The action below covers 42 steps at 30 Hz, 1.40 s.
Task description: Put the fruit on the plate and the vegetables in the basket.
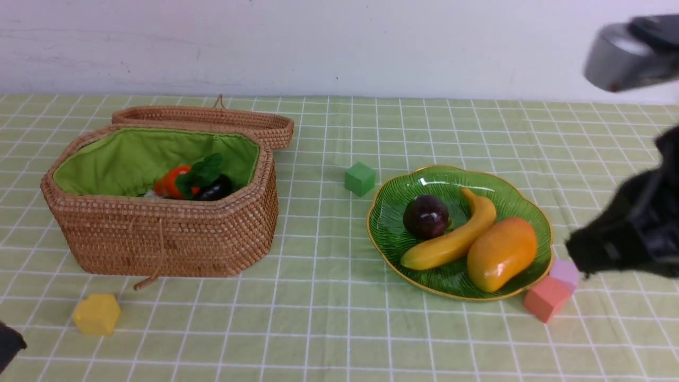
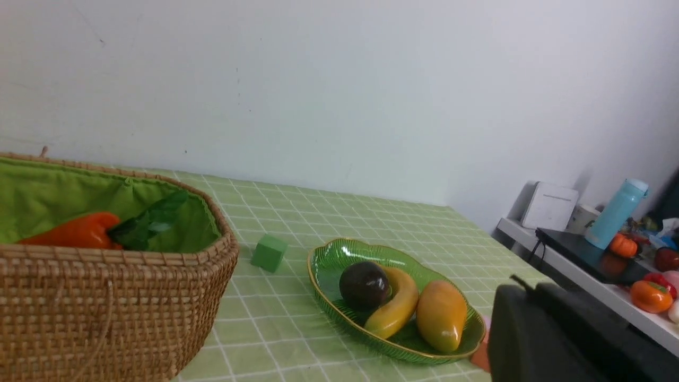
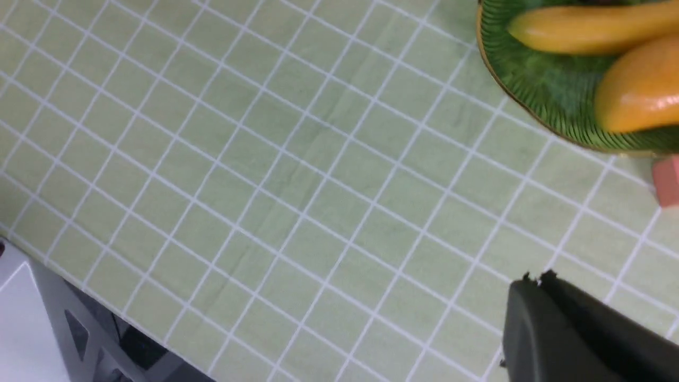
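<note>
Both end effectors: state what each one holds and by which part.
Nothing is held. The right end effector is shut and empty over bare cloth beside the plate. The left end effector is shut too, with nothing between its fingers.

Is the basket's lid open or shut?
Open. The lid lies flipped back behind the basket, so its green lining and the vegetables show.

Basket wall point(image 1: 159, 233) hides most of eggplant point(image 1: 215, 188); potato unseen.
</note>
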### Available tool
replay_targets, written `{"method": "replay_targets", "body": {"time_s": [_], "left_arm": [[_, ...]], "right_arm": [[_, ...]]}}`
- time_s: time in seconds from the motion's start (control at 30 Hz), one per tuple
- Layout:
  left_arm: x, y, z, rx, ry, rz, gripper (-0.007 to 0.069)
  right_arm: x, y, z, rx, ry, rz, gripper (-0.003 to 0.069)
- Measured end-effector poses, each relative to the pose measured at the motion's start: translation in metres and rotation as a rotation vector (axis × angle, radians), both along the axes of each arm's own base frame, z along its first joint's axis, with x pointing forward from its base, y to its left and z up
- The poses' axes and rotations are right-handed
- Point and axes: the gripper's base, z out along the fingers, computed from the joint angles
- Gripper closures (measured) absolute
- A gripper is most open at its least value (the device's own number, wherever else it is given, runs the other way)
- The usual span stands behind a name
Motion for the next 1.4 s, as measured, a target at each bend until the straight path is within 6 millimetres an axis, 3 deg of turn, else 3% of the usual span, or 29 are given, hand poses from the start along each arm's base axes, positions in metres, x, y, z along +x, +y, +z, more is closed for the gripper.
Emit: {"method": "replay_targets", "body": {"time_s": [0.07, 0.27, 0.47, 0.8, 0.93, 1.07, 1.23, 1.3, 1.33, 1.37, 1.4], "left_arm": [[0.001, -0.001, -0.003, 0.005, 0.007, 0.000, 0.0614], [0.002, -0.001, -0.006, 0.011, 0.016, 0.000, 0.0607], [0.002, -0.001, -0.005, 0.010, 0.015, 0.000, 0.0603], [0.002, -0.001, -0.005, 0.010, 0.015, 0.000, 0.0599], [0.002, -0.001, -0.005, 0.010, 0.015, 0.000, 0.0594], [0.002, -0.001, -0.006, 0.011, 0.015, 0.000, 0.0587], [0.002, -0.001, -0.006, 0.011, 0.015, 0.000, 0.0585], [0.002, -0.001, -0.006, 0.011, 0.015, 0.000, 0.0585], [0.002, -0.001, -0.006, 0.011, 0.015, 0.000, 0.0585], [0.002, -0.001, -0.006, 0.011, 0.015, 0.000, 0.0585], [0.002, -0.001, -0.006, 0.011, 0.015, 0.000, 0.0585]], "right_arm": [[-0.019, -0.013, -0.006, 0.027, -0.013, -0.044, 0.0659], [-0.047, -0.035, -0.038, 0.018, -0.028, -0.112, 0.0659], [-0.058, -0.041, -0.060, -0.016, 0.050, -0.131, 0.0652], [-0.065, -0.046, -0.064, -0.070, 0.110, -0.125, 0.0646], [-0.064, -0.062, -0.062, -0.092, -0.021, -0.194, 0.0645], [-0.077, -0.087, -0.072, -0.016, -0.383, -0.355, 0.0655], [-0.095, -0.103, -0.137, 0.026, -0.652, -0.536, 0.0657], [-0.100, -0.105, -0.171, 0.030, -0.689, -0.582, 0.0657], [-0.100, -0.106, -0.177, 0.030, -0.692, -0.589, 0.0657], [-0.100, -0.107, -0.204, 0.040, -0.669, -0.625, 0.0657], [-0.100, -0.107, -0.217, 0.045, -0.641, -0.643, 0.0657]]}}
